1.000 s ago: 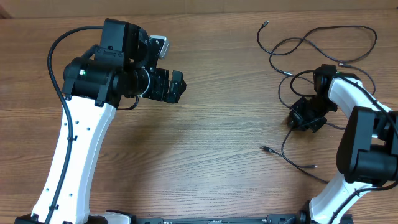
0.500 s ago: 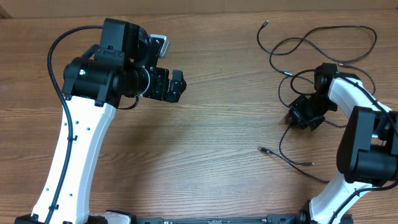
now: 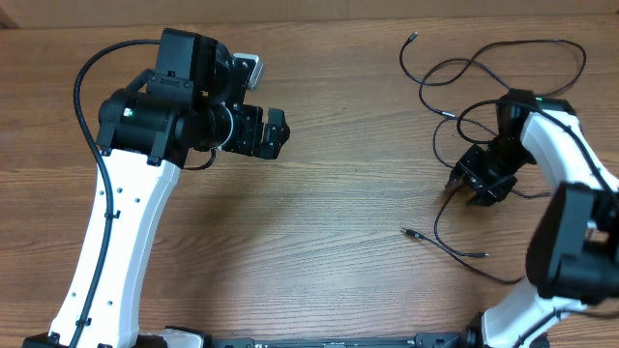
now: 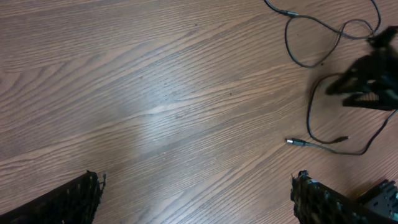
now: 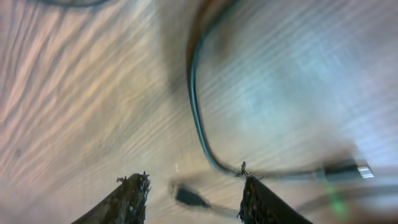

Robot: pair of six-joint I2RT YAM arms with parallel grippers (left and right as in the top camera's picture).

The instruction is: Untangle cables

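So the cables are all over on the right side of the table. There's a loose tangle of thin black loops up in the far right corner, plus one strand trailing down toward the near edge with a little metal plug at its end. The right gripper sits low right at the bottom of that tangle. Its fingers are parted, and from the wrist camera I can see a cable's plug between them. One cord curves past the tip of one finger but nothing is clamped. The left gripper hangs well away over the left half, spread wide and holding nothing.
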